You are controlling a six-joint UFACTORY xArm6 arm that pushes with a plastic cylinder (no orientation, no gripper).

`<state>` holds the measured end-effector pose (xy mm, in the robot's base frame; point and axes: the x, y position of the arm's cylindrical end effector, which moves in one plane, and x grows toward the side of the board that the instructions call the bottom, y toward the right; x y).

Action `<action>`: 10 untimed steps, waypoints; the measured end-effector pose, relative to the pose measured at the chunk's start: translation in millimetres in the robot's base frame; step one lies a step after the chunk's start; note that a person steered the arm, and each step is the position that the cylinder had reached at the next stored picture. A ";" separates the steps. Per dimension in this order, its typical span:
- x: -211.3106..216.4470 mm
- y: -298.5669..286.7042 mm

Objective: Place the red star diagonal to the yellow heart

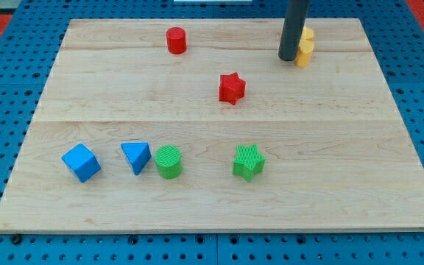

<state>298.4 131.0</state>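
The red star [232, 87] lies on the wooden board, a little above its middle. My tip [288, 58] is near the view's top right, right of and above the red star. It stands against the left side of two yellow blocks [305, 46] and partly hides them, so their shapes cannot be made out. The red star is apart from my tip and the yellow blocks.
A red cylinder [176, 40] stands near the top, left of centre. Along the lower part lie a blue cube [81, 162], a blue triangular block [136, 157], a green cylinder [168, 161] and a green star [248, 161]. The board [359, 184] rests on a blue pegboard.
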 end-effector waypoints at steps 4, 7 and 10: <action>151.3 -68.5; 69.1 -56.7; 45.2 -106.1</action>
<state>343.6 24.9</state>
